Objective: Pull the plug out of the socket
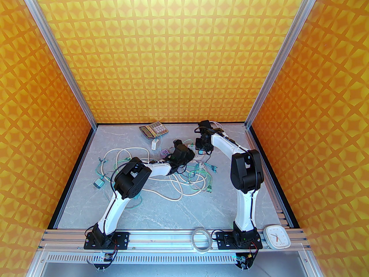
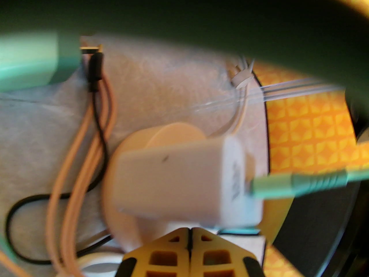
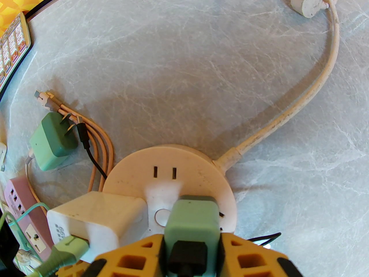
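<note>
In the top external view, the left gripper [image 1: 182, 154] and the right gripper [image 1: 202, 146] are being held close together at the far middle of the table [image 1: 225, 203], amid a tangle of cables. How wide either pair of jaws stands cannot be told from here. One calculator [image 1: 153, 129] is being shown near the back wall. One roll of tape [image 1: 201, 239] and one clock [image 1: 277, 237] are being shown on the near rail.

In the blurred left wrist view, the left gripper [image 2: 190, 234] is being held fully closed. Its two yellow fingers [image 2: 170, 252] are being pressed against each other with nothing between them, the tips just below the white charger [image 2: 178, 183]. That charger is being carried by the round socket [image 2: 170, 134], and one mint cable [image 2: 302, 182] is being fed into its end.

In the right wrist view, the right gripper [image 3: 191, 237] is being clamped on the green plug [image 3: 191, 218], with one yellow finger [image 3: 135, 258] on each side. The plug is being borne on the round socket [image 3: 173, 160], beside the white charger [image 3: 95, 212], so two things are being carried there. One loose green adapter [image 3: 53, 144], three orange leads [image 3: 101, 143] and one pink power strip [image 3: 20, 200] are being shown lying to the left of the socket.
</note>
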Controlling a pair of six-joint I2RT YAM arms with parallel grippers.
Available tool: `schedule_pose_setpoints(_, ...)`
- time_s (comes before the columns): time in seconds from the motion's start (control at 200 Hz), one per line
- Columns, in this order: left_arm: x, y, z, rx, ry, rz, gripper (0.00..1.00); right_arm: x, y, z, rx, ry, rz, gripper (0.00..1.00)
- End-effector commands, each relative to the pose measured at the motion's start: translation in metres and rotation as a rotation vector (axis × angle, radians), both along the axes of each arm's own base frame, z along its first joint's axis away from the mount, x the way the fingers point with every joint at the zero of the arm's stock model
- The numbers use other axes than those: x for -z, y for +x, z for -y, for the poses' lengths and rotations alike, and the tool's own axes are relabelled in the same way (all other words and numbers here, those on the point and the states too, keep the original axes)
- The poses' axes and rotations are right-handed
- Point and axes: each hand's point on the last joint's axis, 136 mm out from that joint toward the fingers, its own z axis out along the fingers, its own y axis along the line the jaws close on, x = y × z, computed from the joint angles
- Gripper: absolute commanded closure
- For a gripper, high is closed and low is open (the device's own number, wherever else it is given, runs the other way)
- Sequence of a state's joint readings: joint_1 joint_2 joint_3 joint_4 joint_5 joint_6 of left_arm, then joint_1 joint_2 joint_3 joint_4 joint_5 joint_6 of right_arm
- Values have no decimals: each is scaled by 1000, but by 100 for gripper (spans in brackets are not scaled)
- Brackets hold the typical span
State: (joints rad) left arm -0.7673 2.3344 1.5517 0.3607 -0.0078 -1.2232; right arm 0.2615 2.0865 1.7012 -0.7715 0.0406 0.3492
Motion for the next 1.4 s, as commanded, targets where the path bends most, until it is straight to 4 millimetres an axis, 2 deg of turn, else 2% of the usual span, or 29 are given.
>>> schedule_pose_setpoints(0.0, -2, 2, 13, 9, -93, -51, 100, -5, -5, -8, -6, 46, -4, 68)
schedule_pose_setpoints(0.18, 22, -3, 15, 1, -73, -157, 100, -4, -6, -9, -7, 45, -7, 68)
schedule_pose_setpoints(0.37, 64, -17, 3, -62, -22, -348, 100, -3, -6, -9, -6, 45, -12, 68)
schedule_pose_setpoints(0.695, 115, -41, -22, -119, 157, -567, 100, -2, -7, -9, -9, 41, -18, 68)
schedule_pose_setpoints(0.99, 133, -47, -23, -128, 183, -642, 100, 1, -7, -13, -12, 43, -30, 69)
schedule_pose_setpoints(1.225, 135, -46, -23, -120, 183, -653, 100, 2, -8, -41, -67, 45, -44, 68)
schedule_pose_setpoints(1.285, 136, -46, -25, -124, 187, -659, 100, 2, -8, -38, -64, 28, -42, 69)
schedule_pose_setpoints(1.395, 139, -49, -30, -135, 199, -677, 100, 2, -7, -16, -22, 30, -46, 69)
